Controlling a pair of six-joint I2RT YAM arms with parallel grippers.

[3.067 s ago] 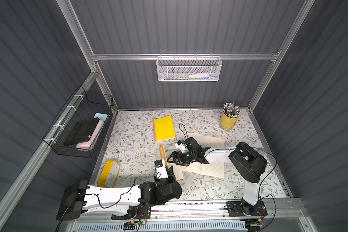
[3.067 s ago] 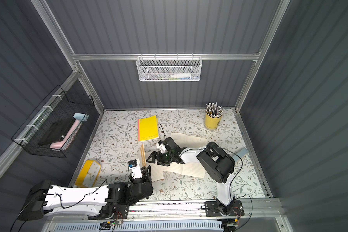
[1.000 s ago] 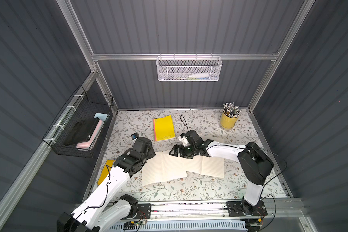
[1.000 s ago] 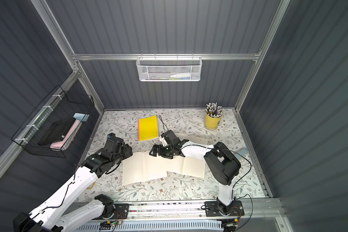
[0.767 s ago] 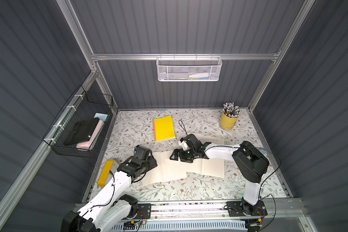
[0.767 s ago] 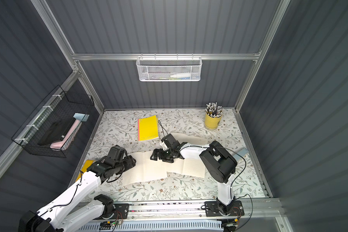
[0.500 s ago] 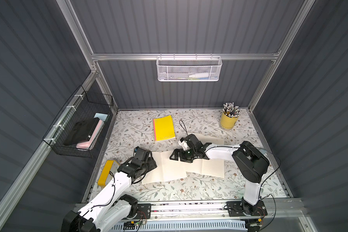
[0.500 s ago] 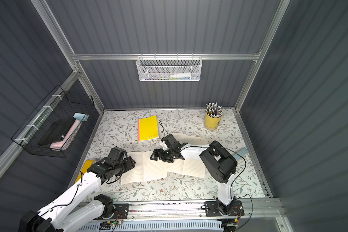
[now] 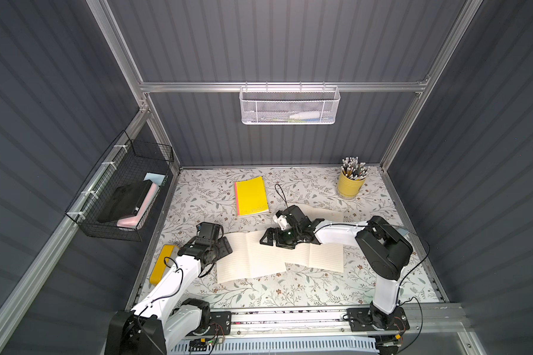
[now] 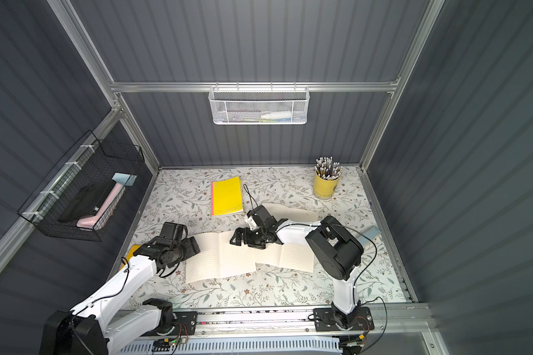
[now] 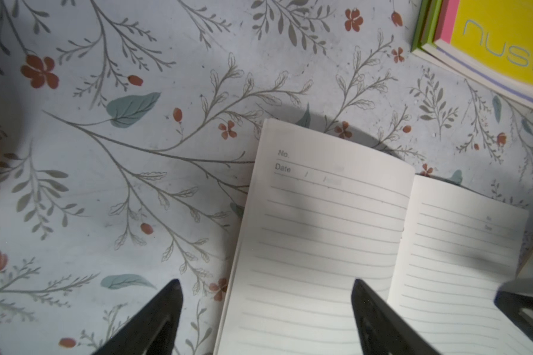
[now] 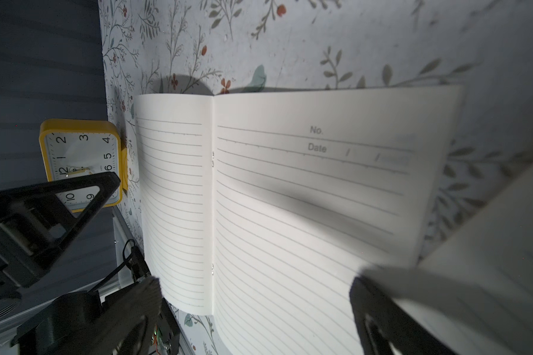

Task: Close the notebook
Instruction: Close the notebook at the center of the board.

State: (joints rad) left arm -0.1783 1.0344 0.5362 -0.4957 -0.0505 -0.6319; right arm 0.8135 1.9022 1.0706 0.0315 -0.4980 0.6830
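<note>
The notebook [image 9: 250, 261] [image 10: 219, 258] lies open and flat on the floral table, lined pages up. My left gripper [image 9: 225, 246] [image 10: 194, 246] is at its left edge. In the left wrist view that gripper [image 11: 265, 285] is open. One finger [image 11: 163, 310] is over the table, the other [image 11: 373, 310] over the left page [image 11: 320, 246]. My right gripper [image 9: 266, 239] [image 10: 237, 238] hovers at the notebook's far right corner. In the right wrist view it [image 12: 256, 285] is open over the pages [image 12: 290, 199], holding nothing.
A second open booklet [image 9: 320, 258] lies partly under the notebook's right side, with another [image 9: 323, 213] behind it. A closed yellow notebook [image 9: 250, 196] lies further back and a pencil cup [image 9: 350, 186] at back right. A yellow clock [image 9: 162, 267] [image 12: 80, 163] stands at the left edge.
My left arm has come down and leftward to the notebook's left edge, and its jaws have opened wider. The right gripper has shifted slightly forward.
</note>
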